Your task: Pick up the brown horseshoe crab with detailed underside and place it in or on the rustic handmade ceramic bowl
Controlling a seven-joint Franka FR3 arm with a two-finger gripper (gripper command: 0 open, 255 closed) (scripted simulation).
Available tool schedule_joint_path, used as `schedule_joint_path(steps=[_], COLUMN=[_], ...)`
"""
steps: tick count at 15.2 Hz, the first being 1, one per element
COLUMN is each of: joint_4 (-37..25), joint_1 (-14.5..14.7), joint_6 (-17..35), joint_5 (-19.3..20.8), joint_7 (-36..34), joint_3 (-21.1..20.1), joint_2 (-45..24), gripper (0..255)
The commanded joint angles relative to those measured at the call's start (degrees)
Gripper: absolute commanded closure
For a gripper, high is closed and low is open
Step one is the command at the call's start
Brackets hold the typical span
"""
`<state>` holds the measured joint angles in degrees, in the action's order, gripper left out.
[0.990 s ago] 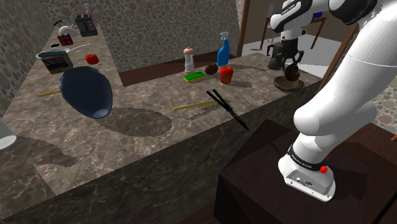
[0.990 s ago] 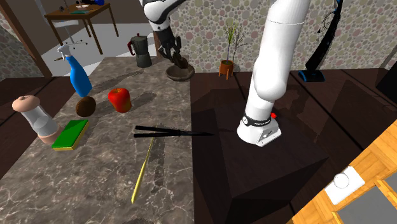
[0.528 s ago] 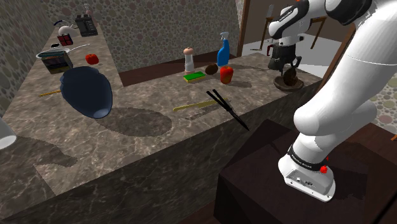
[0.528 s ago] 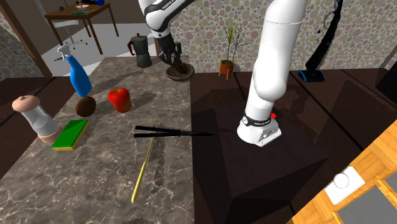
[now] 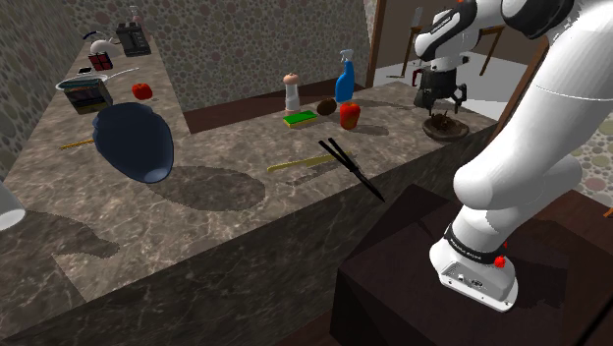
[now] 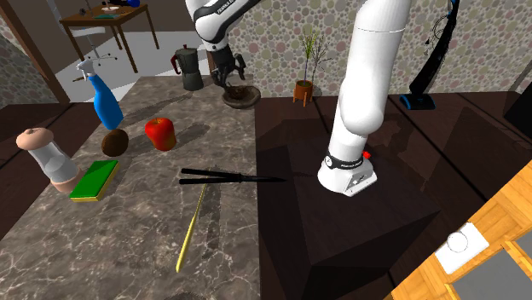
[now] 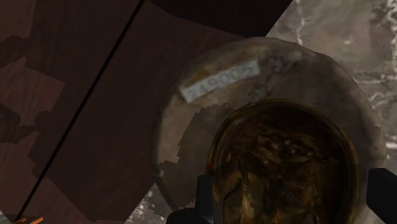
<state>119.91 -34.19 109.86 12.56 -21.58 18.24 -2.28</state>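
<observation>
Wrist view showed the tool (image 7: 292, 198) spread apart beside the brown horseshoe crab (image 7: 280, 165) resting in the ceramic bowl (image 7: 191, 127); it looked light, stiff, brittle-legged, best pinched across its shell.

Home kitchen, w/ more rooms beyond. Long marble counter (image 5: 226, 187) carries a moka pot (image 6: 189, 68), spray bottle (image 6: 106, 104), sponge (image 6: 94, 180), grinder (image 6: 49, 156), red fruit (image 6: 159, 133) & big blue bowl (image 5: 136, 140). Pebble-pattern walls (image 6: 281, 34); potted plant (image 6: 307, 81), upright vacuum (image 6: 426, 72), wooden table (image 6: 106, 21) in the bkgd.
</observation>
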Motion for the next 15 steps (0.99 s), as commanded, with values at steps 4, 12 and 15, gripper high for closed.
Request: schedule_joint_path(steps=[4,12,15], joint_4=[-1.59,-6.44,-6.44], joint_1=[0.20,0.72,0.72], joint_6=[-1.92,-7.24,-7.24], joint_5=[-0.12,-0.52,-0.52], joint_7=[0.04,0.22,0.22], joint_3=[-0.18,-0.67,-0.67], joint_2=[0.30,0.70,0.70], gripper=[0,0,0])
